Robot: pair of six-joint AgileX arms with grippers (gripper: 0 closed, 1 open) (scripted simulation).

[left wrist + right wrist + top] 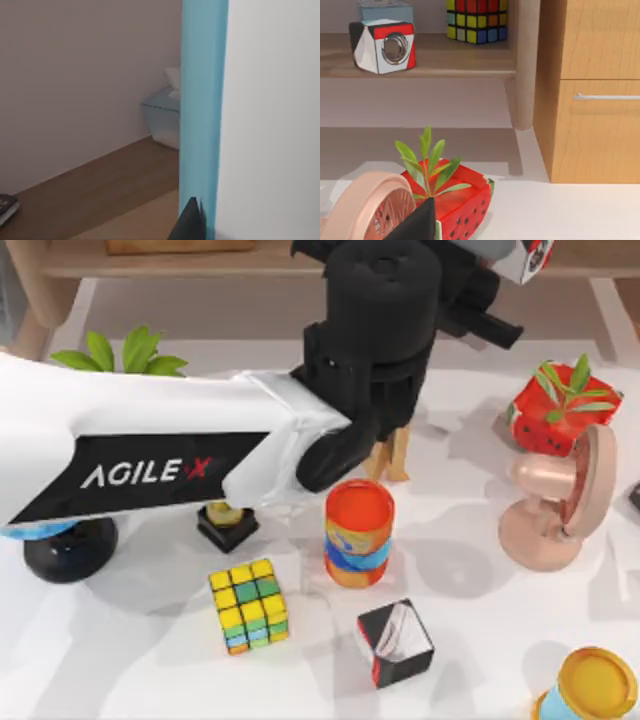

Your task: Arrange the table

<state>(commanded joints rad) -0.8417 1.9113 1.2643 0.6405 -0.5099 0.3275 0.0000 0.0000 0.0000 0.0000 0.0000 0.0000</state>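
Note:
The white table (120,665) carries several small ornaments: a Rubik's cube (249,606), an orange-topped striped can (358,532), a red, white and black cube (395,642), a pink fan (560,505) and a watermelon planter (560,410). My left arm reaches from the left across the table's middle, and its gripper (490,310) is raised at the back, beside a second red and white cube (530,255). A blue and white surface (210,100) stands close in the left wrist view. My right gripper (420,222) is out of the top view, facing the fan (370,210) and planter (450,195).
A wooden shelf (445,62) behind the table holds a cube (382,45) and a Rubik's cube (476,20), with a drawer cabinet (592,90) beside it. A yellow-lidded can (590,685), a small black stand (226,522) and a leafy plant (125,352) also sit on the table.

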